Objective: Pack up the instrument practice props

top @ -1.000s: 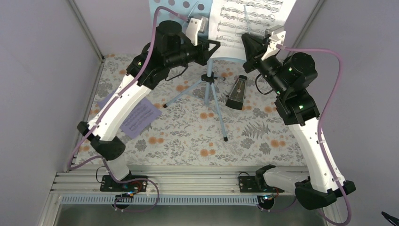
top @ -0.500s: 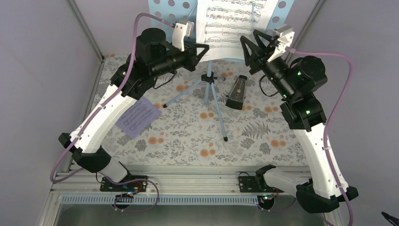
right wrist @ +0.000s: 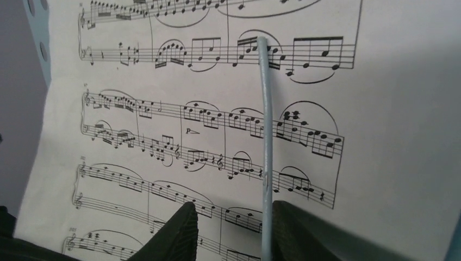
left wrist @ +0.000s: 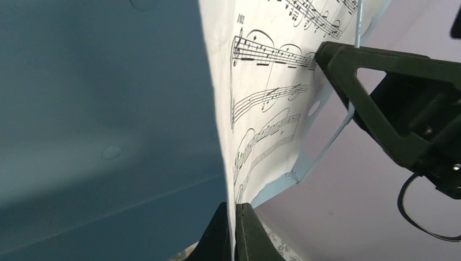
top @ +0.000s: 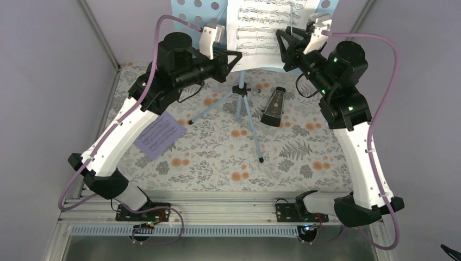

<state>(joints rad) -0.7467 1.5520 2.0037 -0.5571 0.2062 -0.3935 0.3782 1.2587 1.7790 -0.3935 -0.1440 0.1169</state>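
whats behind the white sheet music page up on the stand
The light blue perforated music stand panel backs the white printed sheet-music page; its holes show left of the page. The panel's middle is covered. A thin blue wire retainer lies in front.

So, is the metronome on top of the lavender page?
No, the metronome sits right of the stand's legs, while the lavender page lies far left.

I work in a robot test booth, a lab set-up rather than a home. Plain lilac-grey panel walls [top: 49, 81] held by bare aluminium posts [top: 98, 32] close in outside my left gripper [top: 234, 57] and my right gripper [top: 287, 46]. Well behind both, my bases are bolted to a slotted aluminium rail [top: 228, 209] with exposed wiring [top: 149, 217]. Beneath them, a floral printed cloth dresses the surface [top: 217, 157].
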